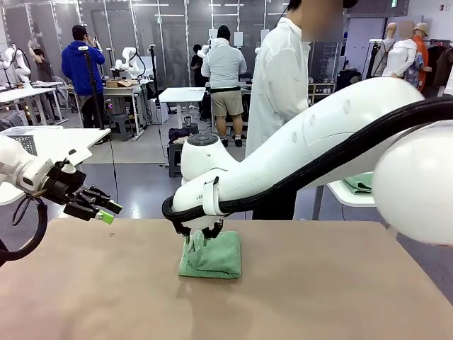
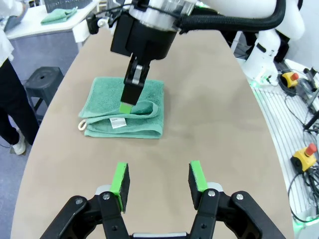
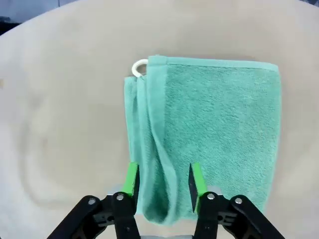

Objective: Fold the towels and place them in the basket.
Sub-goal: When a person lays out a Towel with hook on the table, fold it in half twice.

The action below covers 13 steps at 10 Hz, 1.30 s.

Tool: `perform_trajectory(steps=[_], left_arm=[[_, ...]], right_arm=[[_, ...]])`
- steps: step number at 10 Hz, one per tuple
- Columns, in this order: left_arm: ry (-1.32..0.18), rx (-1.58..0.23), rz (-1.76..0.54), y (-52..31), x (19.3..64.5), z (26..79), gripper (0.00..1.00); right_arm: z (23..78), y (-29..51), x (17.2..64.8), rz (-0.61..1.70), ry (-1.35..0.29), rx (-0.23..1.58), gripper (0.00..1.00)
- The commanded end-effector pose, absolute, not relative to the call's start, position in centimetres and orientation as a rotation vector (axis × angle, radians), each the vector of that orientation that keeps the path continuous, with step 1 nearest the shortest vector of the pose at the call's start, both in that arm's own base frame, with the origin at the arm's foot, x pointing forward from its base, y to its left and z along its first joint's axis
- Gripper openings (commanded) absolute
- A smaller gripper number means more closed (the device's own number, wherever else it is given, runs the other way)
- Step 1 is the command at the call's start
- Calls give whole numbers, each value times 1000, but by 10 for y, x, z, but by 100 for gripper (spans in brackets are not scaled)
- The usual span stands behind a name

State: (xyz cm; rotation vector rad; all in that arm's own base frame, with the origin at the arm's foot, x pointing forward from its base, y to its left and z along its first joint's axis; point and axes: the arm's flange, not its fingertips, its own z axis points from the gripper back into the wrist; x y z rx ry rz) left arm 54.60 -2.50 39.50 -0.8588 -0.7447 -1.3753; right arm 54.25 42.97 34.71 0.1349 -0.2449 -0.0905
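Near: left pincer (image 2: 158,174), jaws wide, empty, over bare tabletop (image 2: 209,124). Ahead of it, well apart: green towel (image 2: 107,97), folded, flat. On the towel: right pincer (image 3: 163,174), jaws apart, astride a raised ridge (image 3: 159,149) of cloth, gripping nothing. Beyond its tips: white loop (image 3: 139,67) at the towel's corner. Risk: pads snag the ridge on lifting and drag the fold open; the loose top layer slides.

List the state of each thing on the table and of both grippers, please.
Green towel: folded, lying on the table, with one fold raised as a ridge.
Right gripper: open, its fingers on either side of the raised fold.
Left gripper: open, empty, above the table, apart from the towel.
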Motion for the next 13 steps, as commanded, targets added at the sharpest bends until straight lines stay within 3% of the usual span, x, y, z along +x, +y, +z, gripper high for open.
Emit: perform_trajectory(steps=[1,2,3,7,13], left_arm=[[-748,-854,-1376,-25,545,397,62],[-748,-854,-1376,-25,545,397,62],[-748,-854,-1376,-25,545,397,62],[-748,-854,-1376,-25,545,397,62],[-748,-854,-1376,-25,545,397,62]], right_arm=[[365,373,525,-55,-217,193,69],[371,345,521,-50,-196,202,72],[372,325,518,-17,-211,217,89],[362,278,524,-3,-187,295,89],[361,280,529,-24,-183,262,89]])
